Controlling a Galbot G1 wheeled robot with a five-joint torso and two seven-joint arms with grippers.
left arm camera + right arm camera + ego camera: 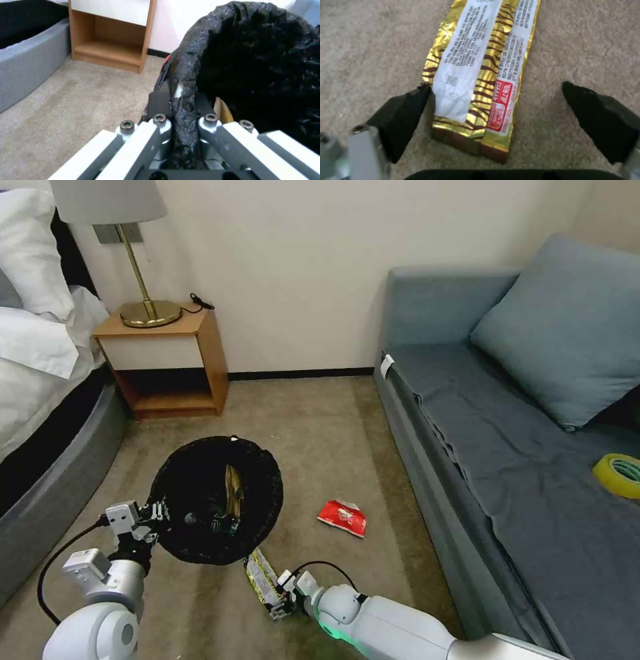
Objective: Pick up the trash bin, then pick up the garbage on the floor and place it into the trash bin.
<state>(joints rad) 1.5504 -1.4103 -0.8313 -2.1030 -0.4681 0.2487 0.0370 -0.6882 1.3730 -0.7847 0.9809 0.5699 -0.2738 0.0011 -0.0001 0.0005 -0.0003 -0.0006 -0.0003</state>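
Observation:
The trash bin [217, 500] with its black liner hangs tilted over the carpet, and my left gripper [159, 515] is shut on its rim. In the left wrist view the fingers [160, 100] pinch the liner edge of the trash bin [260, 65]. Brown paper [232, 488] and a small bottle [225, 524] lie inside. A brown-gold wrapper [262, 577] lies flat on the floor just below the bin. My right gripper [283, 600] is open low over its near end; its fingers [403, 117] straddle the wrapper [480, 75]. A flat red packet [343, 517] lies further right.
A grey sofa [507, 460] runs along the right, with a yellow tape roll [620, 475] on its seat. A wooden nightstand [167, 363] with a lamp stands at the back left beside the bed [40, 400]. Open carpet lies between them.

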